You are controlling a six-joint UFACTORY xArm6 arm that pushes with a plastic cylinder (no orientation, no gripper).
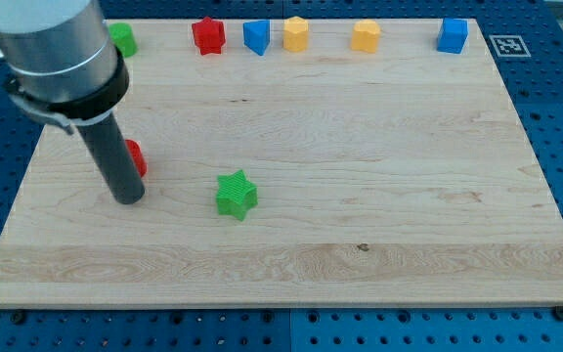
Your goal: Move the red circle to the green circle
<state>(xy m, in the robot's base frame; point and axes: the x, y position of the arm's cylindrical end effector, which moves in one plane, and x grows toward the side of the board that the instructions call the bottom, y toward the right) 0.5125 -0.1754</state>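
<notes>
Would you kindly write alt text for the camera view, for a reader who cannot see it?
My tip rests on a wooden board, hiding part of the red circle just behind it; the green star lies to the right. Along the top edge sit the green circle, red star, two blue and two yellow blocks.

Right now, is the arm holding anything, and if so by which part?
Nothing is held; the rod cannot grip. My tip rests on the board just in front of the red circle, which it partly hides; contact cannot be told.
</notes>
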